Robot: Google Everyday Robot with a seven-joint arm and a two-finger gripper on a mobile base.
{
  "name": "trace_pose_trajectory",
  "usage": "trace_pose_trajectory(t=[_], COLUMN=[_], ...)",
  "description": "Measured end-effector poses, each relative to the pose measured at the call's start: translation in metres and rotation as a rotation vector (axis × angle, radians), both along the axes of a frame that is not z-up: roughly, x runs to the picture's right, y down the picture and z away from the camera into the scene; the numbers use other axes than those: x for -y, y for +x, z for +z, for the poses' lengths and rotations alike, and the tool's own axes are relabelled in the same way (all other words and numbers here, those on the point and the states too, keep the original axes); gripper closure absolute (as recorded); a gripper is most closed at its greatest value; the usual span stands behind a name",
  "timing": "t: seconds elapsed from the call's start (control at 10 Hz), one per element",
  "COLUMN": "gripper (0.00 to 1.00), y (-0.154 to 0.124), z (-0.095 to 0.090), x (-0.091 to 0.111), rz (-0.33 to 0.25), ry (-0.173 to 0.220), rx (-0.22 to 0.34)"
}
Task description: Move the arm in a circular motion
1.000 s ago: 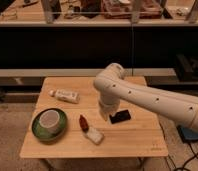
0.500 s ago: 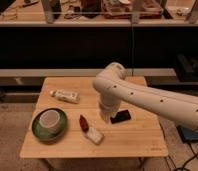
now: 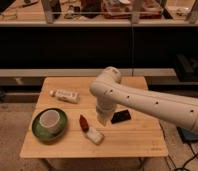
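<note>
The arm [image 3: 142, 100], built of thick cream-white tubular segments with small dark dots, enters from 3 o'clock and bends at a rounded elbow above the tabletop [image 3: 127, 137] centre. Its short white gripper [image 3: 101, 117] points down over the pale wood-grain surface; whether it is released or clenched cannot be told. At 9 o'clock of the gripper, a white cup [image 3: 49, 119] sits on a round green plate [image 3: 38, 131]. A white tube [image 3: 65, 95] lies at 10 o'clock. A flat black rectangular object [image 3: 121, 116] lies at 3 o'clock. A small red-and-white item [image 3: 89, 129] lies at 7 o'clock.
</note>
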State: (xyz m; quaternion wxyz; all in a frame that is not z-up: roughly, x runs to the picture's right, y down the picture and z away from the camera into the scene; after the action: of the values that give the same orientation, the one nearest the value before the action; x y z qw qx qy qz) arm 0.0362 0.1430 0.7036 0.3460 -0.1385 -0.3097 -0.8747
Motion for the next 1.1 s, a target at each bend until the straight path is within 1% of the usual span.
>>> trace_pose_trajectory(t=[0.1, 0.2, 0.3, 0.4, 0.5, 0.6, 0.7, 0.8, 0.9, 1.0, 1.1], gripper=[0.59, 0.59, 0.59, 0.59, 0.59, 0.59, 0.59, 0.59, 0.59, 0.59, 0.59], y=[-0.007, -0.017, -0.027, -0.037, -0.053, -0.056, -0.057, -0.055, -0.056, -0.042, -0.032], z=[0.002, 0.002, 0.004, 0.005, 0.004, 0.005, 0.006, 0.007, 0.006, 0.005, 0.004], x=[0.003, 0.008, 0.007, 0.007, 0.007, 0.009, 0.013, 0.024, 0.031, 0.032, 0.030], rz=[-0.005, -0.054, -0.092, -0.114, -0.117, -0.111, -0.099, -0.088, -0.098, -0.125, -0.128], ry=[-0.001, -0.005, -0.007, 0.001, -0.001, 0.004, 0.010, 0.023, 0.027, 0.026, 0.023], rx=[0.002, 0.023, 0.058, 0.070, 0.075, 0.071, 0.063, 0.044, 0.053, 0.068, 0.069])
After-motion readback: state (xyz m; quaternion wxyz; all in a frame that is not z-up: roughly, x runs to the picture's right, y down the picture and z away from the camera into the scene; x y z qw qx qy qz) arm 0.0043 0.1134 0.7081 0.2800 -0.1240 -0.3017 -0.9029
